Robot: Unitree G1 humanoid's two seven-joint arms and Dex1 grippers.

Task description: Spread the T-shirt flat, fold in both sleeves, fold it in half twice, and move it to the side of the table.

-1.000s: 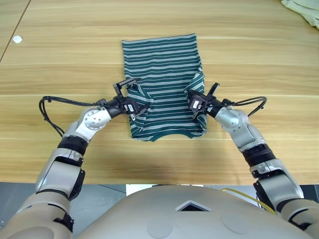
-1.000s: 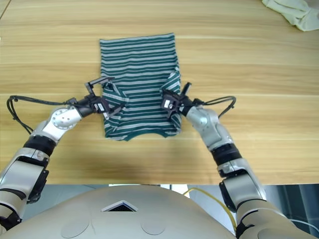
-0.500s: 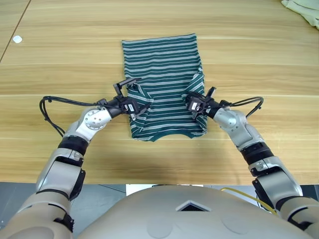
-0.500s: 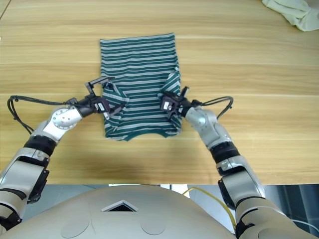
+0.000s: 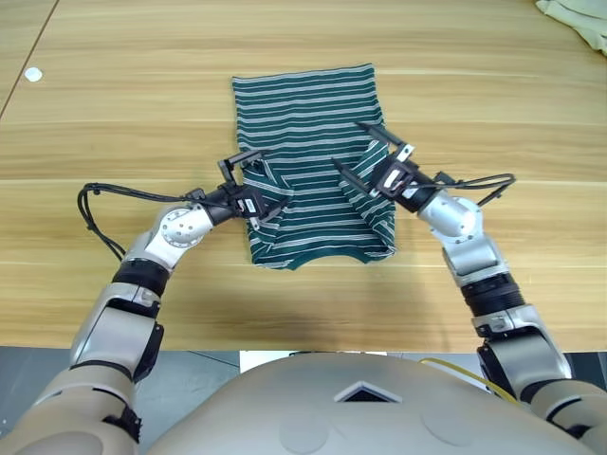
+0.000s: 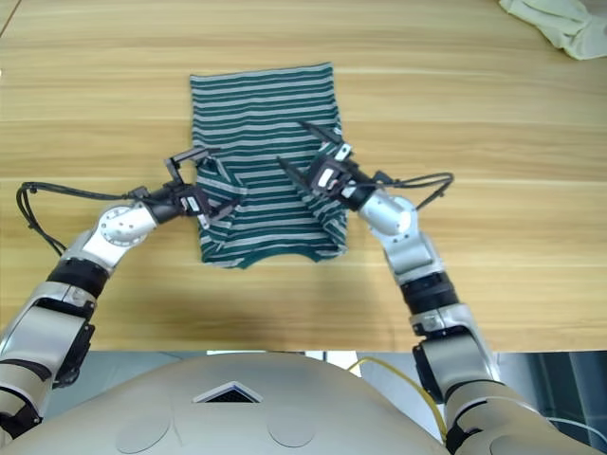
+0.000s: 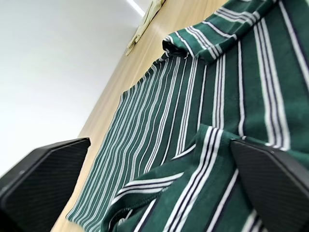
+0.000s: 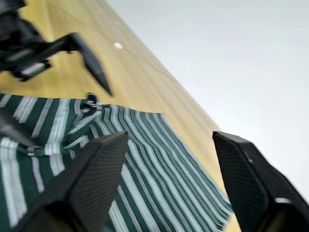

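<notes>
At the centre of the counter point(image 5: 114, 57) lies the T-shirt point(image 5: 303, 114), dark green with white stripes, its sleeves folded in to form a tall rectangle. The left jaws stand released astride its left edge. The right jaws, spread wide, hover over its right edge.

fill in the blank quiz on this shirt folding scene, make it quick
The green white-striped T-shirt lies on a ___ table.
The right hand hovers above it with fingers ___.
The left hand is at the shirt's ___ edge.
A pale crumpled cloth lies at the table's far ___ corner.
Missing: wooden, open, left, right
</notes>
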